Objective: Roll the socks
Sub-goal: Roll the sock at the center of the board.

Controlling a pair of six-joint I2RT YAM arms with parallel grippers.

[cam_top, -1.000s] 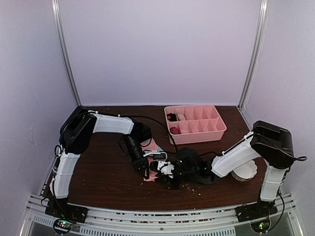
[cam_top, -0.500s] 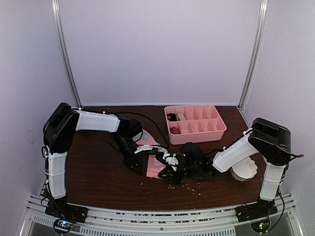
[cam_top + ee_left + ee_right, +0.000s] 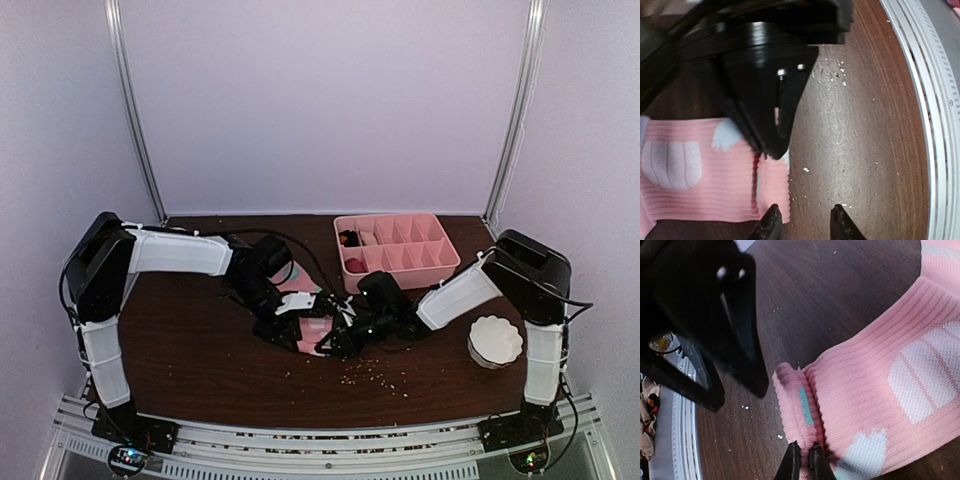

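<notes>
We find the pink sock (image 3: pixel 303 322) lying flat on the brown table (image 3: pixel 200 350) at frame centre, just left of and below the pink divided tray (image 3: pixel 448 262). Its ribbed cuff end is folded over on itself. The right gripper (image 3: pixel 803 464) has its fingers drawn nearly together, pinching that folded edge. The left gripper (image 3: pixel 805 223) stands moderately wide with nothing between its fingers. One fingertip is at the sock's edge and the other is over bare wood. The two grippers meet tip to tip over the sock. Beige and maroon fabric (image 3: pixel 357 252) occupies the tray's leftmost compartments, too small to identify. Pale crumbs (image 3: pixel 375 375) are scattered below the sock. A white scalloped dish (image 3: pixel 495 340) sits at lower right.
</notes>
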